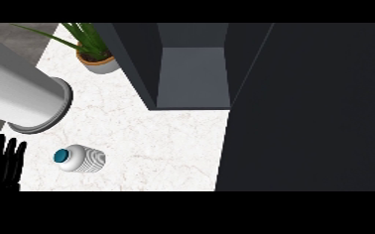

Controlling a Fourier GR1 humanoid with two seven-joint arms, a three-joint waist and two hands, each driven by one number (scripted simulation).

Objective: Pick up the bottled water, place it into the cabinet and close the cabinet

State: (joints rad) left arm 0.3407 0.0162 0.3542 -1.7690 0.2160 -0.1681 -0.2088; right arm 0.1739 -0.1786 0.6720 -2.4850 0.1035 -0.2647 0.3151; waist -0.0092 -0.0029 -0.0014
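Observation:
The bottled water point(81, 159) stands on the marble counter point(161, 144) at the lower left, seen from above: a ribbed white body with a teal cap. My left hand point(10, 161) shows at the left edge just left of the bottle, fingers straight and upright, apart from it. The cabinet point(192, 74) stands open at the back, its grey inner shelf bare. Its dark door point(307, 109) swings out along the right side. My right hand does not show.
A potted green plant point(93, 54) sits at the back left beside the cabinet. A large white cylinder point(29, 99) with a grey rim lies at the left edge, behind the bottle.

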